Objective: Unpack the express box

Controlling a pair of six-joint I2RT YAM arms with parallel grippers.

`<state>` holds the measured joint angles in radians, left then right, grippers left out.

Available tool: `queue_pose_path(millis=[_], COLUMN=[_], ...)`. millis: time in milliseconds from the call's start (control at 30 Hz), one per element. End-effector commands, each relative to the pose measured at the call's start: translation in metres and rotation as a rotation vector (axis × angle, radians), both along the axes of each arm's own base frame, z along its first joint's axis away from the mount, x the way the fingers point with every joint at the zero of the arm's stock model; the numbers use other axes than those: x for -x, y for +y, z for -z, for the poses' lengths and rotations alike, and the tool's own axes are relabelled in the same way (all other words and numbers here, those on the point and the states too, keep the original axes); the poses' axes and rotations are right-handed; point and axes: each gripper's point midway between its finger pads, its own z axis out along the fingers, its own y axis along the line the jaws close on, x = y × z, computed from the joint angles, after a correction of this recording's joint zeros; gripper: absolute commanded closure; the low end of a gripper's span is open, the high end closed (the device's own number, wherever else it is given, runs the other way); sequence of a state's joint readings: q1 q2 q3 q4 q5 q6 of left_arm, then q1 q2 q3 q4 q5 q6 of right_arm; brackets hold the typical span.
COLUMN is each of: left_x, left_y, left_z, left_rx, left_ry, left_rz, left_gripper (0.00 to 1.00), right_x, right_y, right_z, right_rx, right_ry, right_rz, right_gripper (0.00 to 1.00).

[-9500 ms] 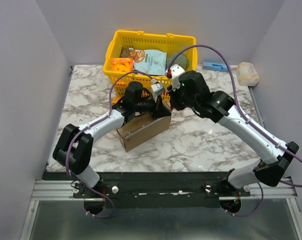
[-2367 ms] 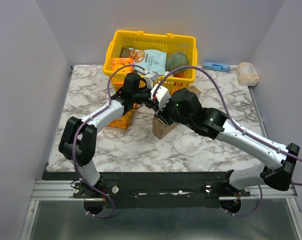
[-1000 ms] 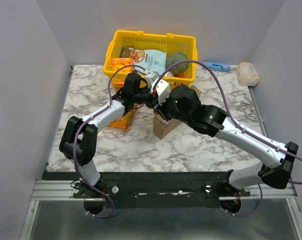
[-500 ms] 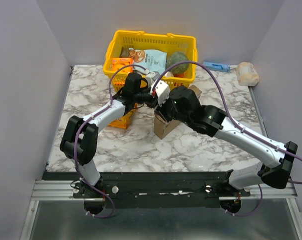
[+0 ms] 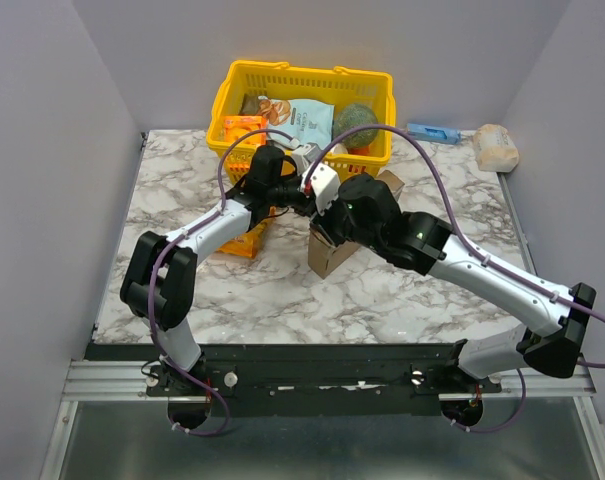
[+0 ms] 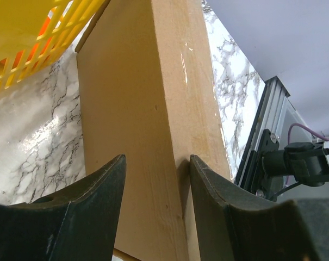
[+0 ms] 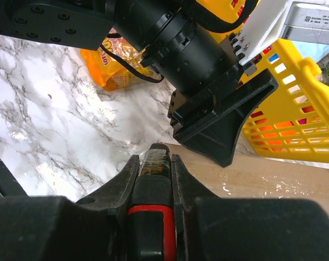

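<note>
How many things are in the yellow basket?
At least 6 showing: orange pack front left, brown lump back left, pale blue bag middle, green ball right, an orange thing and a whitish thing by the ball. More may hide underneath.

Worktop [image 5: 382,290]: white marble look with grey veins, pretty glossy
Walls [image 5: 42,150]: plain pale lilac-grey, boxing it in left, back and right
Front edge: aluminium rail [image 5: 102,378], dull grey metal sheet [image 5: 322,440] below
Light: soft and even, few shiny patches on the marble
</note>
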<state>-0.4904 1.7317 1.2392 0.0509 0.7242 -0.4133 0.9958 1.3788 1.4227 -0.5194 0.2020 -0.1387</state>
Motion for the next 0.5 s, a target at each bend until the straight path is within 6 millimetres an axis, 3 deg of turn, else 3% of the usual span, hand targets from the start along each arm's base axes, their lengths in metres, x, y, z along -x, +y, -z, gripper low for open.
queue_pose_path(millis=[0, 467], left_x=[0.008, 0.005], left_y=[0.013, 0.015], left_z=[0.07, 0.078], left_rx=[-0.169, -0.197], left_ry=[0.122, 0.104], left_rz=[-0.046, -0.036], left_gripper=[0.43, 0.45], right_x=[0.014, 0.027], right_y=[-0.015, -0.037], right_z=[0.011, 0.014], right_rx=[0.051, 0.097], right_ry=[0.046, 0.074], right_rz=[0.007, 0.009], right_gripper=[1.0, 1.0])
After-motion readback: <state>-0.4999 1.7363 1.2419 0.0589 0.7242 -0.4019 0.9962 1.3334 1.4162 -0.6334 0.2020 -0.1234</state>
